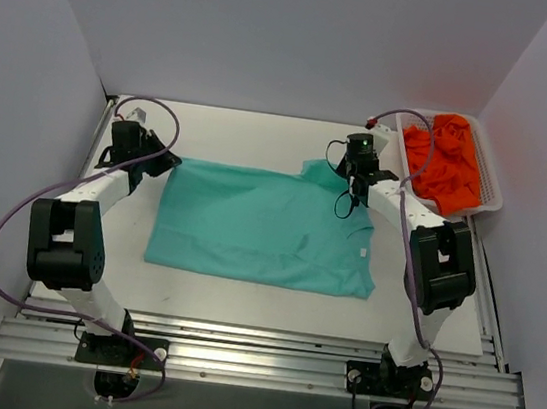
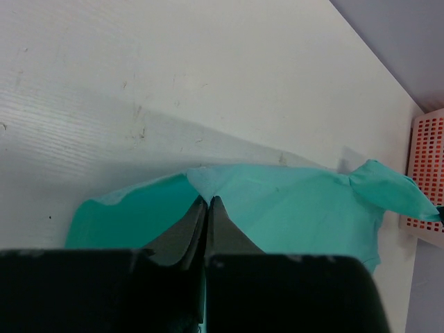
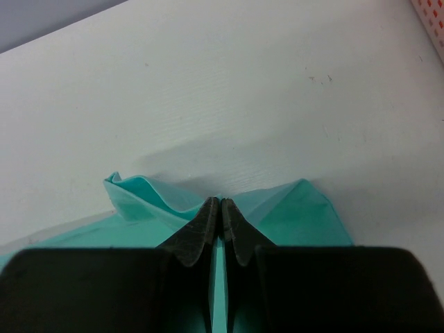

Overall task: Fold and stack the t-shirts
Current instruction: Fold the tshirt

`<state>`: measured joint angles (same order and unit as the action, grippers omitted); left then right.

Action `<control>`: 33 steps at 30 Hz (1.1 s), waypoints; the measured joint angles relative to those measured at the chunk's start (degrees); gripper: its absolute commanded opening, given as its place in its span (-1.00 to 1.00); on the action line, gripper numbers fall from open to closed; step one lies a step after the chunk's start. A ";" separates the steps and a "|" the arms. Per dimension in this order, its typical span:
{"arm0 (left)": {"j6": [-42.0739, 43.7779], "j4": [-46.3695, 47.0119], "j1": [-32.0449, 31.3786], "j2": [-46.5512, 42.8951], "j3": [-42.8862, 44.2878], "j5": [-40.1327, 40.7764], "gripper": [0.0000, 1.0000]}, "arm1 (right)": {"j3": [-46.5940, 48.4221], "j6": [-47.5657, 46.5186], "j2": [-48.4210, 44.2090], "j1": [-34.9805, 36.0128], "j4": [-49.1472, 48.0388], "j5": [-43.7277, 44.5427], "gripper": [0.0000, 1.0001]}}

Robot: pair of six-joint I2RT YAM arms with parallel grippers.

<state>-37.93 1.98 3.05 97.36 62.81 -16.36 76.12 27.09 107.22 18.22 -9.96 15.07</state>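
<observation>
Your left pincer (image 1: 164, 162) and right pincer (image 1: 355, 183) each have their fingers pressed together on the far edge of the teal t-shirt (image 1: 260, 228), which lies spread flat on the white table (image 1: 263, 133). Its long axis runs straight from one pincer to the other. The plain, squared-off end lies at your left pincer's side. The end with a short sleeve (image 1: 316, 170) lies at your right pincer's side, and that sleeve juts out just to the left of the right pincer's tips. The rest of the cloth stretches back from both pincers toward the arm bases. From the left wrist, the closed fingers (image 2: 198, 222) meet at the shirt's edge. The cloth rises to a small peak at their tips and runs off to the right, where the sleeve pokes out. From the right wrist, the shut fingers (image 3: 239, 232) nip a ridge of teal fabric, with a crumpled fold just to their left and a flatter flap to their right. Whether the neck faces up cannot be made out. A pale lattice basket (image 1: 491, 201) sits beyond your right pincer and further to its right, apart from it at the table's far corner. The orange t-shirts (image 1: 448, 162) are heaped in it in a loose, unfolded pile that rises to about its rim.
</observation>
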 measured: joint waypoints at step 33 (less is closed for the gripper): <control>5.88 7.19 -0.35 -21.31 -22.97 8.50 -0.95 | -29.05 5.01 -31.58 9.27 1.05 8.24 -1.00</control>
<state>-32.05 9.17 2.70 76.05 39.83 -7.86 47.07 32.10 75.64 27.49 -8.91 23.31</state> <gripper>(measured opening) 0.045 0.007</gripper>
